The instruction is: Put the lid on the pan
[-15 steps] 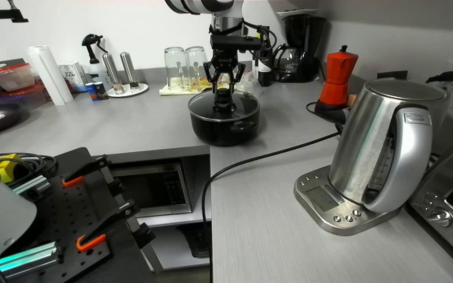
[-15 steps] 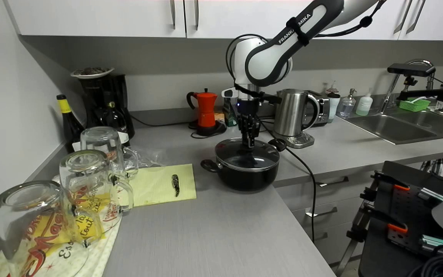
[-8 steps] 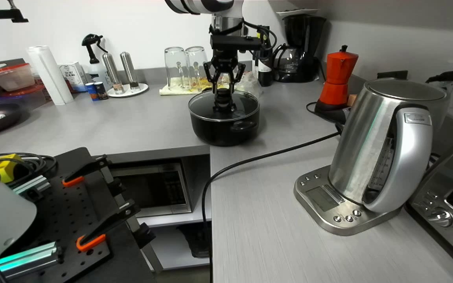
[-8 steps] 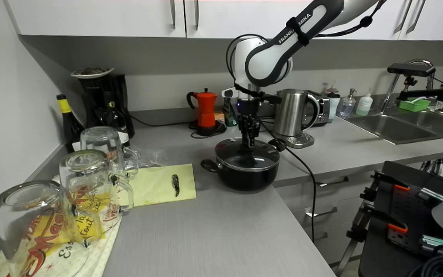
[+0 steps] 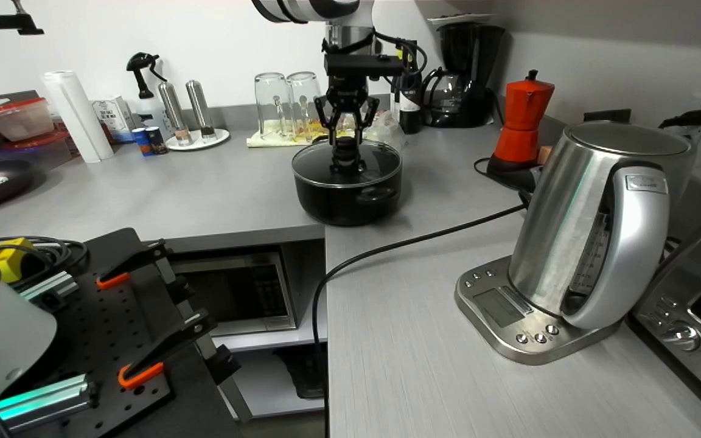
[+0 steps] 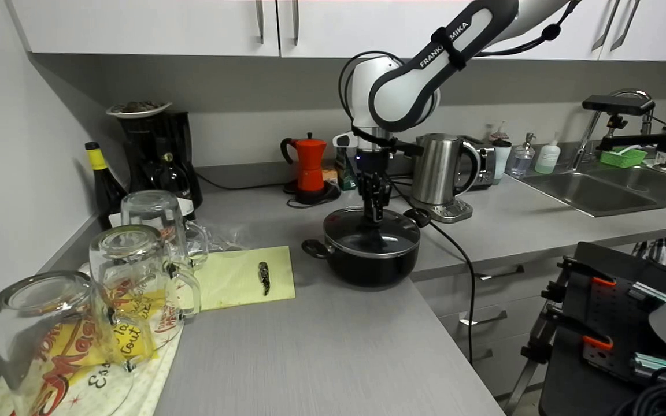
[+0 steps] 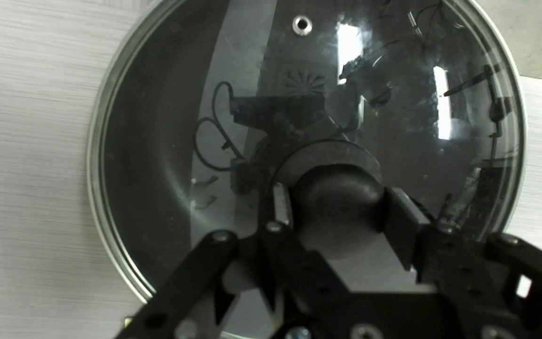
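Note:
The clear glass lid (image 5: 311, 164) with its metal rim lies level on top of the black pan (image 5: 326, 204). In an exterior view the lid (image 6: 347, 234) lines up with the rim of the pan (image 6: 373, 271), with no visible gap. In the wrist view the lid (image 7: 167, 141) fills the middle and hides the pan. My gripper (image 5: 347, 163) points straight down over the lid's centre. In the wrist view my gripper's (image 7: 338, 200) pads press both sides of the black knob (image 7: 339, 188). My gripper (image 6: 373, 216) is also upright there.
A black cable (image 5: 423, 234) runs past the pan to the counter edge. The steel kettle (image 6: 437, 167) and red moka pot (image 6: 310, 162) stand behind the pan. Glass mugs (image 6: 136, 271) and a yellow cloth (image 6: 235, 283) lie to one side.
The arm has shifted very slightly in an exterior view. The lid, pan and fingers look the same.

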Controlling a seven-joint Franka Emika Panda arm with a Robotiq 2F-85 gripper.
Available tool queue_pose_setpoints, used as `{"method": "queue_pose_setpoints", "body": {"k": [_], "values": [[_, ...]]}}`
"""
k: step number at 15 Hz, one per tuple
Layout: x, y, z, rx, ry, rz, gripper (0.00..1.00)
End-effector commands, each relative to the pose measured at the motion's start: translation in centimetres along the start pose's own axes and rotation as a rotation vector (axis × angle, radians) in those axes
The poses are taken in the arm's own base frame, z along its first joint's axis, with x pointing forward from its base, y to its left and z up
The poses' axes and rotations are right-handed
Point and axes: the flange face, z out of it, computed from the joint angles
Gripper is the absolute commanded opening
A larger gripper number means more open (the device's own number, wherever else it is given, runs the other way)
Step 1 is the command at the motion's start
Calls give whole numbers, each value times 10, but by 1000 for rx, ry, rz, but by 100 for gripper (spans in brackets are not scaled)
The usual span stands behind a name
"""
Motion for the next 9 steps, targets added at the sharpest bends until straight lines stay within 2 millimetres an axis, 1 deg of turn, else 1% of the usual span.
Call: {"method": "queue_pose_setpoints", "body": {"k": [1,9], "values": [[4,-6,1,-32,-47,-14,26],[18,-17,7,-58,-127,-76,26]]}}
